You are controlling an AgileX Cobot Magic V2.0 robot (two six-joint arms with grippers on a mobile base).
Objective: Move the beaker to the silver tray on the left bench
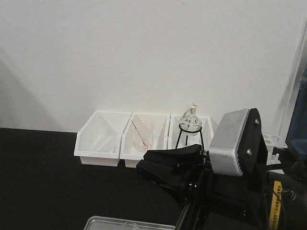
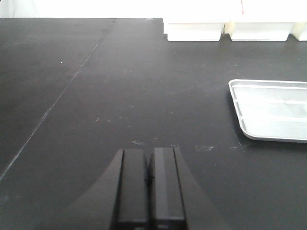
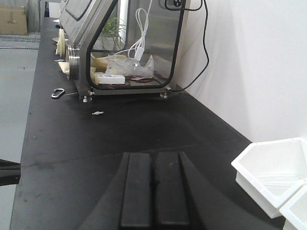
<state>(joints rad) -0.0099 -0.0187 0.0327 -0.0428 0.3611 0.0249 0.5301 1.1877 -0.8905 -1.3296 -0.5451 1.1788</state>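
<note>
Beaker [image 1: 127,224] is perhaps already set in the silver tray [image 1: 103,221], so left gripper [image 2: 149,152] and right gripper [image 3: 153,155] are kept pressed together, empty.

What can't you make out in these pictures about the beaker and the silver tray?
- Beaker: in the front view, only a glassy rim shows at the bottom edge inside the silver tray; too cropped to confirm.
- Silver tray: the left wrist view's right edge cuts it off, hiding that end.
- Flask: contents too small to tell.
- Right pincer: shut, holding nothing.
</note>
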